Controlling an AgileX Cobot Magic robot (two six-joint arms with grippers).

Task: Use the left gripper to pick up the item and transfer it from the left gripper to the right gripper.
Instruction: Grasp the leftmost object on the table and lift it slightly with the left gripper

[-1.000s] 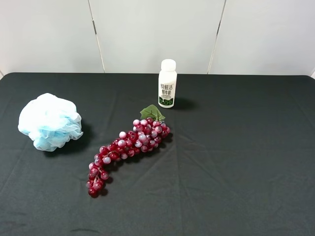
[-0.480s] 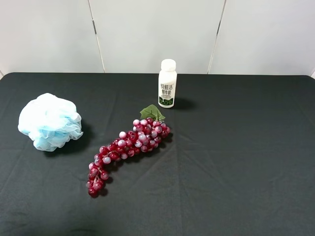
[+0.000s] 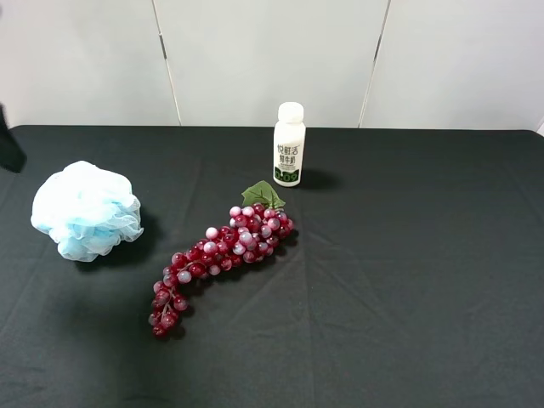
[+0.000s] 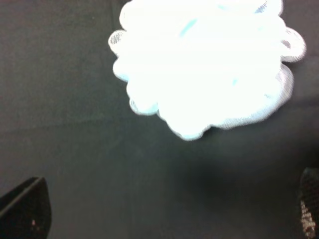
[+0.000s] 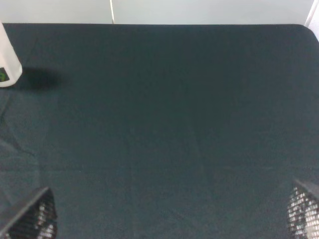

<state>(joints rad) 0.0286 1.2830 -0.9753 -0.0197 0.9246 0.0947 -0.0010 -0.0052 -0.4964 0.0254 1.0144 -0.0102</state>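
The item, a fluffy pale blue-and-white bath puff [image 3: 85, 211], lies on the black cloth at the left. In the left wrist view the puff [image 4: 204, 64] looks bright white and lies ahead of my left gripper [image 4: 167, 214]. That gripper is open, with nothing between its black fingertips [image 4: 25, 209], and stands apart from the puff. My right gripper [image 5: 167, 216] is open too, over bare cloth, with only its fingertips [image 5: 304, 209] showing. In the high view just a dark piece of the left arm [image 3: 7, 140] shows at the left edge. The right arm is out of that view.
A dark red grape bunch [image 3: 221, 255] with a green leaf lies in the middle of the cloth. A white bottle [image 3: 289, 144] stands upright behind it and also shows as the bottle [image 5: 7, 59] in the right wrist view. The black table [image 3: 425, 272] ends at a white wall.
A dark piece of the left arm has come into the high view at the left edge, and a shadow has spread over the lower left cloth. The objects have not moved.
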